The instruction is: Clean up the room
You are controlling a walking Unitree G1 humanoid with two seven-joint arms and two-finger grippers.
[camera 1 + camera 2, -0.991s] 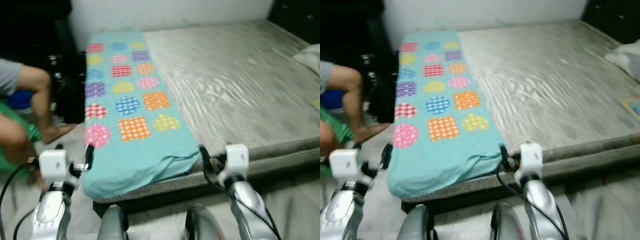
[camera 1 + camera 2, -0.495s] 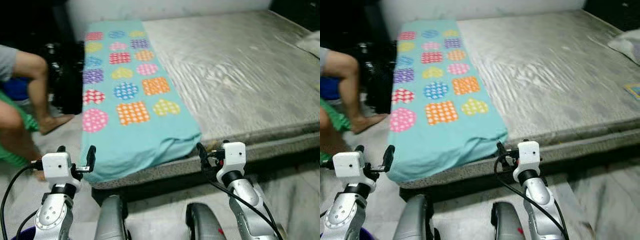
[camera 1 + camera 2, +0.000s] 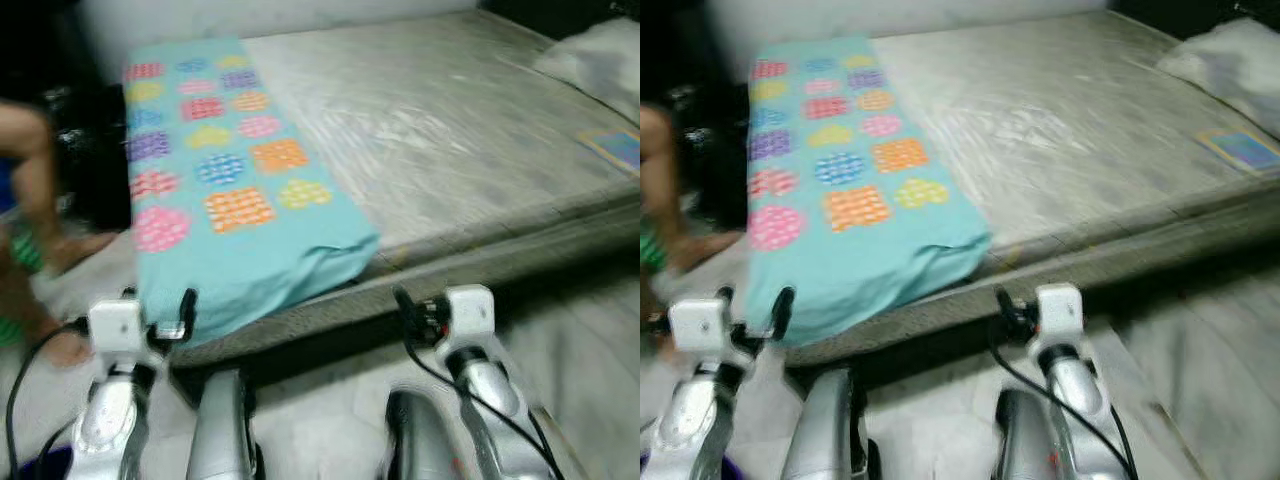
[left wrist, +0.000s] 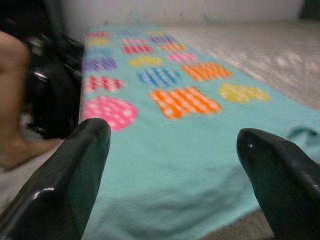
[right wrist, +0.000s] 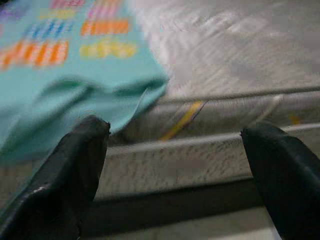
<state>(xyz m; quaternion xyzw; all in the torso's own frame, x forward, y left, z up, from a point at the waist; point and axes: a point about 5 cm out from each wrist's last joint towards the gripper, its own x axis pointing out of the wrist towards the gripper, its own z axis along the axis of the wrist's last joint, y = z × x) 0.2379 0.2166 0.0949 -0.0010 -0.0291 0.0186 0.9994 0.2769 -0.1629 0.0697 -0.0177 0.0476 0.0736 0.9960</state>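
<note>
Mattress [image 3: 460,130] takes up most of what you are facing: a low, bare, grey one on a dark base, with pale marbled floor [image 3: 580,340] in front of it and a white wall behind its far edge. A turquoise blanket [image 3: 230,210] with coloured dotted patches lies along the mattress's left side; its long axis runs from the wall toward you, and its rumpled near end hangs over the front edge. At the far right corner you have a pale pillow [image 3: 600,60], and just nearer along that edge a small flat blue-and-yellow item [image 3: 1245,150], too blurred to name. To your left a person's bare leg [image 3: 35,190] stands on the floor beside dark objects.

Your left gripper [image 4: 172,170] hangs just short of the blanket's near end with its fingers spread wide and nothing between them. Your right gripper [image 5: 177,165] faces the mattress's front edge beside the blanket's corner, likewise wide apart and empty. The head views are blurred.
</note>
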